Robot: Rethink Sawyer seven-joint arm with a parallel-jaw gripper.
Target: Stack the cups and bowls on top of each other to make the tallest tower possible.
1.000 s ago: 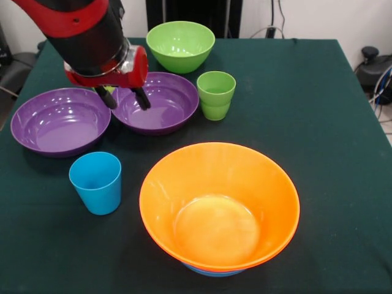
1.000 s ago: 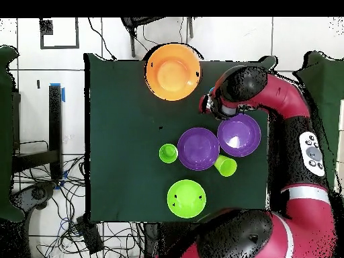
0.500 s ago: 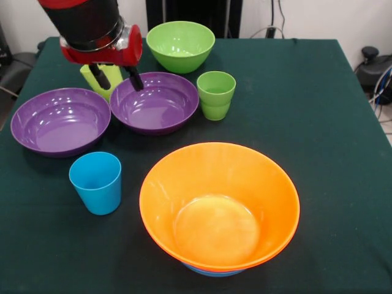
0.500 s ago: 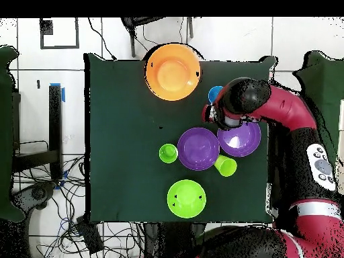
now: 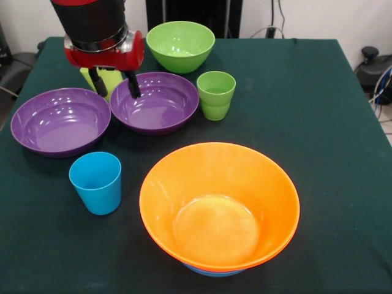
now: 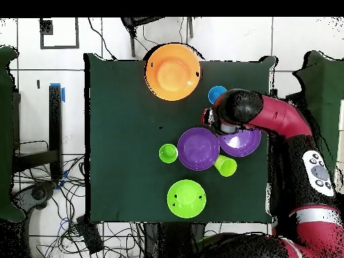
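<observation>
The arm comes down from above at the far left part of the table point(image 5: 331, 122), its red and black wrist almost vertical, and the gripper point(image 5: 114, 84) hangs with its two dark fingers point(image 5: 132, 84) apart and nothing between them, over the gap between the two purple bowls and just in front of the yellow-green cup point(image 5: 109, 78); whether a fingertip touches a rim I cannot tell. The table has a dark green cloth; around it there is a pale tiled floor with many cables, best seen in the overhead view. At the near edge stands the tower point(image 5: 219, 205): a big orange bowl, glossy and open upward, with a second orange rim and a bit of blue showing below it. Left of it, near the front left corner, the blue cup point(image 5: 96, 182) stands upright and alone. Farther back, the left purple bowl point(image 5: 60, 120) and the right purple bowl point(image 5: 159, 103) sit side by side, their rims almost touching. Just right of them is the ridged green cup point(image 5: 215, 94), upright. The green bowl point(image 5: 180, 45) is at the far edge.
</observation>
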